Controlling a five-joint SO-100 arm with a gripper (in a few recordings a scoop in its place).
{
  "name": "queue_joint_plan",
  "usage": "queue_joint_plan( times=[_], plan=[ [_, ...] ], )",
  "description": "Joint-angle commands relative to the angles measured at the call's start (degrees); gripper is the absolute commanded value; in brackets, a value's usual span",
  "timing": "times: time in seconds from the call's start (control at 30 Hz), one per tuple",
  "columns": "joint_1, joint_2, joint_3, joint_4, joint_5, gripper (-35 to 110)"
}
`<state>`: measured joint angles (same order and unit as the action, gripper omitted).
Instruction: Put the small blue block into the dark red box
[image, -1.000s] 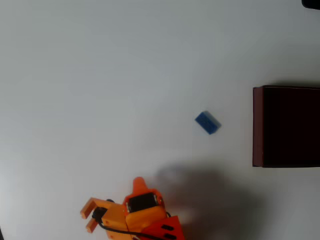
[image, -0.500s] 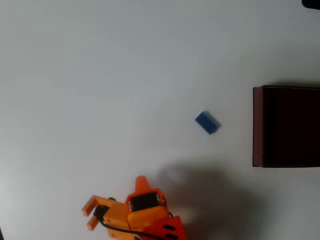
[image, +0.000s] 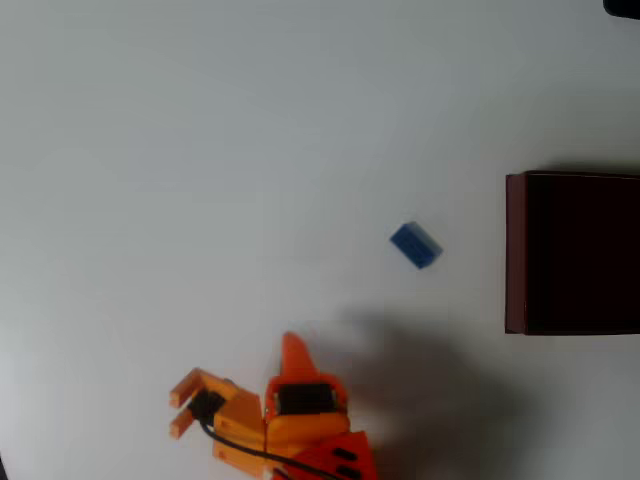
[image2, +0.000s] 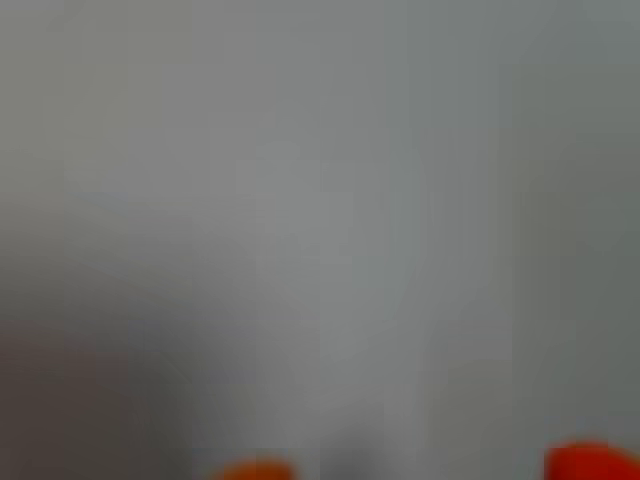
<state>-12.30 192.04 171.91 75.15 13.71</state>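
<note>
Overhead view: white table (image: 200, 150) bare across the whole span from 9 through 12 to about 2 o'clock. A dark corner of something cuts the frame edge at 1 o'clock (image: 622, 6); too little of it shows to tell what it is.

The dark red box (image: 515, 250) sits at 3 o'clock, hard against the right frame edge and cropped by it. Its long left wall faces the centre. Interior near-black; nothing can be made out inside.

The small blue block (image: 415, 245) lies flat on the table just right of centre, toward 3 o'clock, turned at a diagonal. It is well apart from the box's left wall, with bare table between them, and free on every side.

The orange arm enters from the bottom edge at about 6 to 7 o'clock. Its gripper (image: 290, 352) shows as one pointed orange finger aimed toward 12, with the motor body just behind it. A grey shadow spreads on the table from the arm toward 4 o'clock. Open table lies between the finger tip and the block, which is up toward 1 o'clock from it.

How wide the fingers stand cannot be told from above. The gripper holds nothing and touches nothing.

Wrist view: heavily blurred grey surface; two orange fingertips (image2: 590, 460) poke up at the bottom edge, at 5 and 7 o'clock, set apart with grey between them.
</note>
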Motion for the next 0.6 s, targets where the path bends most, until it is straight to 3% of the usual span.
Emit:
queue_joint_plan(
  times=[0.0,0.2,0.4,0.57],
  plan=[
    [4.7,0.4,0.3,-1.1,6.2,17],
    [12.3,-8.7,-4.6,-5.7,12.6,21],
    [17.8,-44.2,-22.8,-11.5,11.2,20],
    [21.3,-56.9,-31.6,-12.6,10.2,20]
  ],
)
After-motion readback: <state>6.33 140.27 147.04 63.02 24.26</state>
